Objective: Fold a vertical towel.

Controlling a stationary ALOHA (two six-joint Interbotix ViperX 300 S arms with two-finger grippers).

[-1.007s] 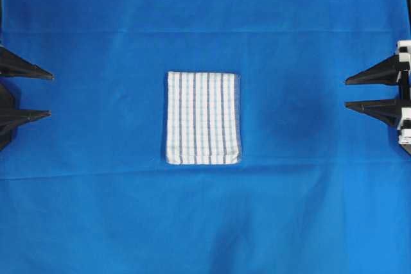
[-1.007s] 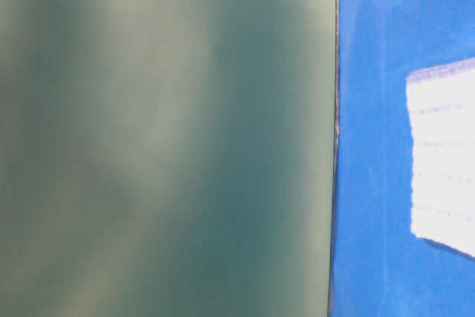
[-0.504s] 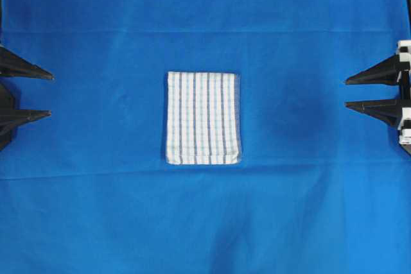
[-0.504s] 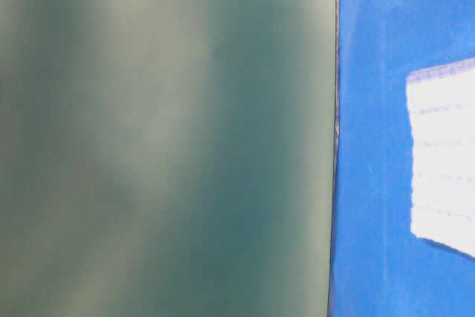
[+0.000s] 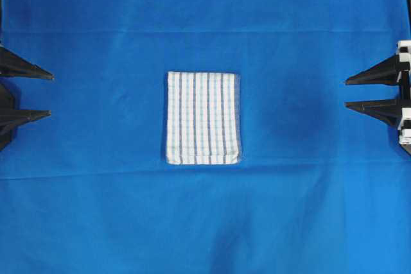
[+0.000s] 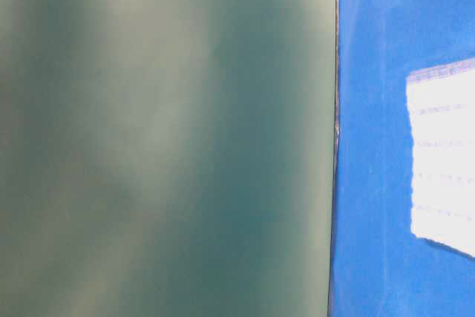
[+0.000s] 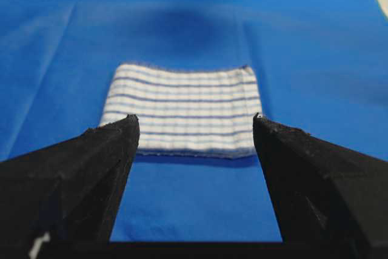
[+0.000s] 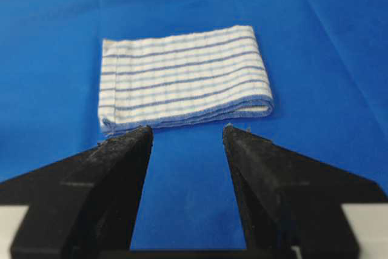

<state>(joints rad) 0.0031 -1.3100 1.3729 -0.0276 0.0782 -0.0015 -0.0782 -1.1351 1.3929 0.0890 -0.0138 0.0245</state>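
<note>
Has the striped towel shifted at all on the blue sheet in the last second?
No. In the overhead view the towel lies in the same spot, its near edge just above the same crease in the blue sheet, midway between both parked grippers.

**Surfaces & materials**

Towel (image 5: 203, 118): woven cloth, matt, ribbed texture w/ thin blue & grey stripes on white; layered edge visible in right wrist view. Blue sheet (image 5: 205, 222): plain cloth, matt, smooth w/ faint creases & soft wrinkles. Left gripper (image 7: 194, 127) & right gripper (image 8: 187, 133): black fingers, look like matt plastic, slightly grainy finish, rough at tips. White plastic-looking parts on right gripper body.
</note>
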